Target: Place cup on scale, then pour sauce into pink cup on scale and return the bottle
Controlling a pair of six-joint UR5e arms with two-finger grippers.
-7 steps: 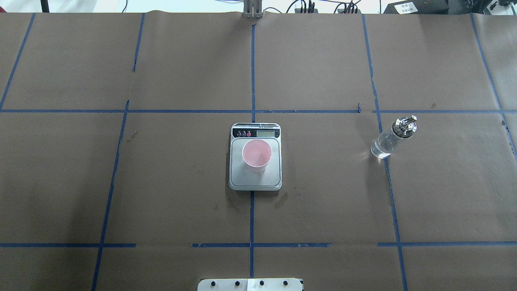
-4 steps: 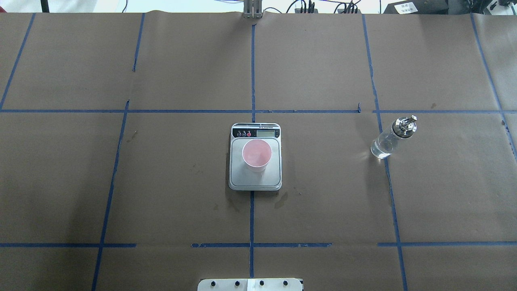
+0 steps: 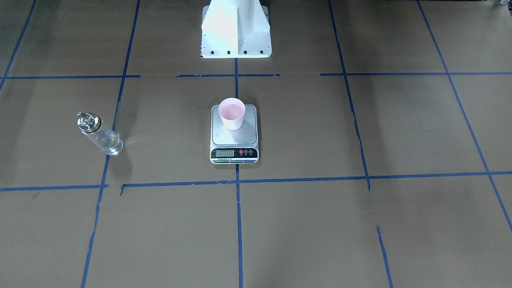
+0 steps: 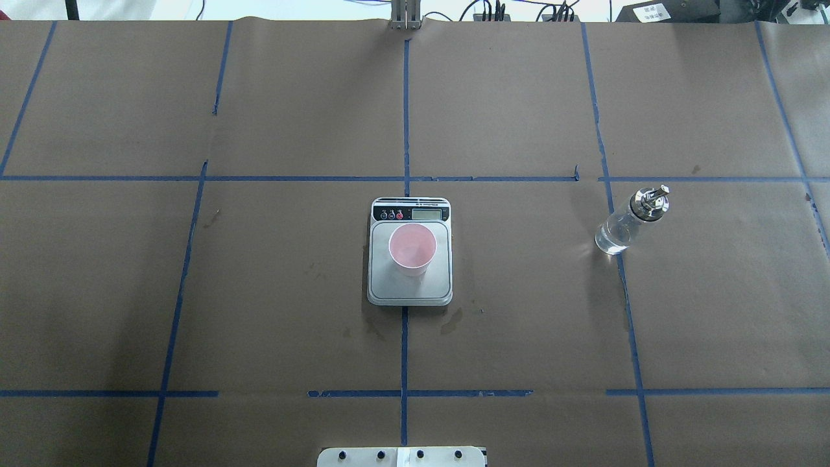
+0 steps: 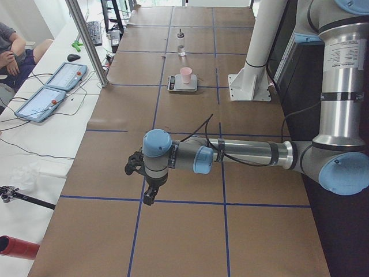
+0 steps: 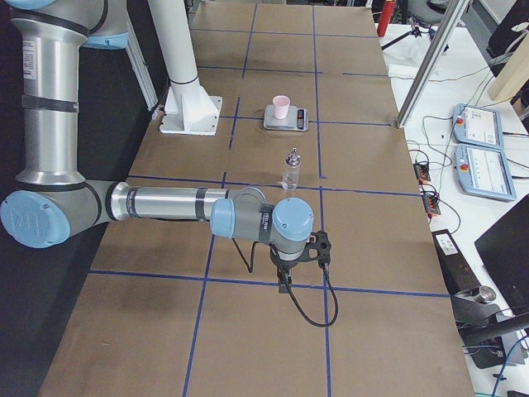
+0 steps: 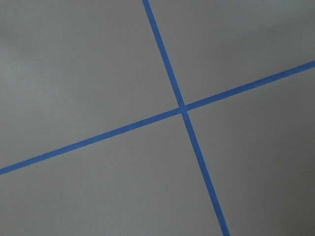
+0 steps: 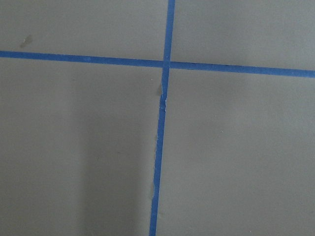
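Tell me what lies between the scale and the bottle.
Nothing: only bare brown paper lies between the scale and the bottle, as the overhead and front-facing views show.

- Overhead exterior: high behind the robot, facing forward and down on the table (image 4: 519, 324); scale (image 4: 410, 288) centred, bottle (image 4: 616, 232) to the right.
- Front-facing: from the opposite side, facing the robot's white base (image 3: 236, 32), steeply down; same scale and bottle, mirrored.
- Exterior left and right: at the table's two ends, looking along it; both show the scale, small and distant.
- Wrist cameras: close above brown paper (image 8: 236, 147), each over a blue tape crossing (image 7: 183, 108).
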